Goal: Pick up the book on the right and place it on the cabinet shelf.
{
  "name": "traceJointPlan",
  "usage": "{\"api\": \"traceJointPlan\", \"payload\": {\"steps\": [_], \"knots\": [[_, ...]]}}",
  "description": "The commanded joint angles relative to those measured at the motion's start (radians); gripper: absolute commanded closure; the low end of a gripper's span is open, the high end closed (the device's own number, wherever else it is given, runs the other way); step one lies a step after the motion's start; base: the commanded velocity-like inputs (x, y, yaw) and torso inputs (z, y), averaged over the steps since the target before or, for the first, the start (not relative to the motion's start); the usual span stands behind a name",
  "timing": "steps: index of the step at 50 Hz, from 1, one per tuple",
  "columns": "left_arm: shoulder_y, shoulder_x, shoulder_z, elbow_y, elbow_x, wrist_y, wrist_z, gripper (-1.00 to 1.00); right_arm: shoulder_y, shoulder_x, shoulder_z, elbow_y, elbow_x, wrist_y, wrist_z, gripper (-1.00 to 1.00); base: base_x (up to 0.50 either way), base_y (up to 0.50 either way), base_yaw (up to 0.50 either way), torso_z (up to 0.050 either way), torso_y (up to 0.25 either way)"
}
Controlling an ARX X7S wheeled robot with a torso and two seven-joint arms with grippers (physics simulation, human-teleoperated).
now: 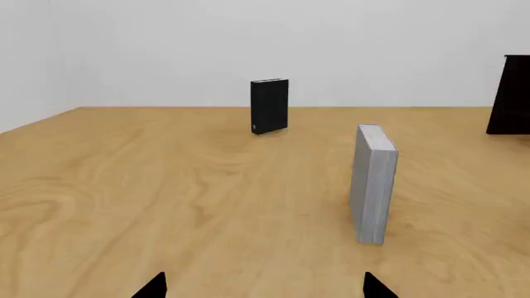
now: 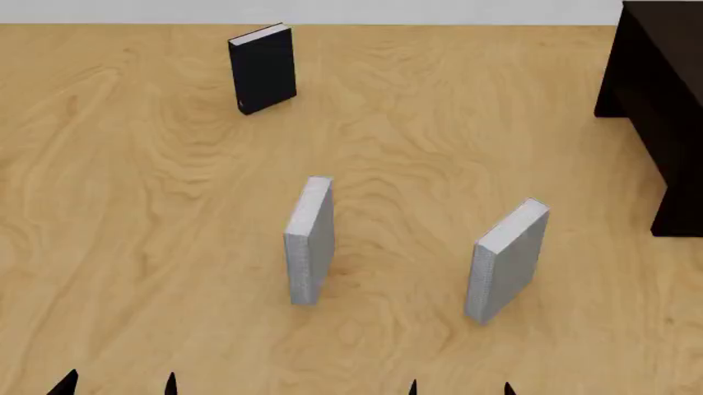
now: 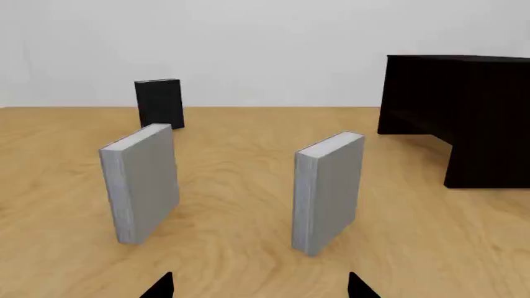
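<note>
Right claw [image 3: 260,287] jaws apart, standing empty; light grey speckled hardcover book [image 3: 328,191] standing upright on wooden counter [image 3: 232,242] just ahead, slightly right — advancing straight, straddling both covers before closing.

The book [image 2: 508,259] at the lower right of the head view is pale grey, nearly white, with finely speckled grey sides, and the second grey book [image 2: 309,240] near the centre has the same colouring. In the upper left stands a black book [image 2: 263,67] with a thin white top edge, while the cabinet shelf [image 2: 663,90] along the right edge is very dark brown, almost black. All rest on a table [image 2: 132,214] of warm honey-tan wood with swirling darker grain, against a plain white wall [image 3: 265,43].
</note>
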Motion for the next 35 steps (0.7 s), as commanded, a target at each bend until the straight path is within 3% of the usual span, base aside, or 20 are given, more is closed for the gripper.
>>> {"api": "traceJointPlan", "payload": {"steps": [1, 5, 8, 9, 15, 17, 35], "knots": [[-0.001, -0.017, 0.021, -0.004, -0.017, 0.003, -0.021, -1.00, 0.003, 0.028, -0.034, 0.016, 0.028, -0.014, 0.034, -1.00, 0.00, 0.00, 0.00, 0.000, 0.000], [0.033, -0.038, 0.042, 0.049, -0.003, 0.088, -0.044, -1.00, -0.012, 0.037, -0.052, -0.037, 0.039, 0.031, 0.050, -1.00, 0.00, 0.00, 0.00, 0.009, 0.002], [0.043, -0.046, 0.044, 0.103, -0.074, -0.016, -0.021, -1.00, -0.018, 0.048, -0.060, -0.084, 0.070, 0.089, 0.039, -1.00, 0.00, 0.00, 0.00, 0.050, 0.037], [0.046, -0.045, 0.045, 0.066, -0.062, 0.040, -0.031, -1.00, -0.019, 0.052, -0.067, -0.092, 0.053, 0.093, 0.052, -1.00, 0.00, 0.00, 0.00, 0.050, 0.037], [0.053, -0.052, 0.059, 0.083, -0.075, 0.031, -0.050, -1.00, -0.017, 0.060, -0.071, -0.162, 0.047, 0.153, 0.094, -1.00, 0.00, 0.00, 0.00, 0.050, 0.038], [0.063, -0.070, 0.069, 0.162, -0.127, -0.067, -0.018, -1.00, -0.015, 0.065, -0.076, -0.168, 0.044, 0.158, 0.100, -1.00, 0.00, 0.00, 0.00, 0.050, 0.038], [0.072, -0.100, 0.081, 0.242, -0.129, -0.099, -0.074, -1.00, -0.009, 0.095, -0.085, -0.220, 0.039, 0.166, 0.157, -1.00, 0.00, 0.00, 0.00, 0.050, 0.037]]}}
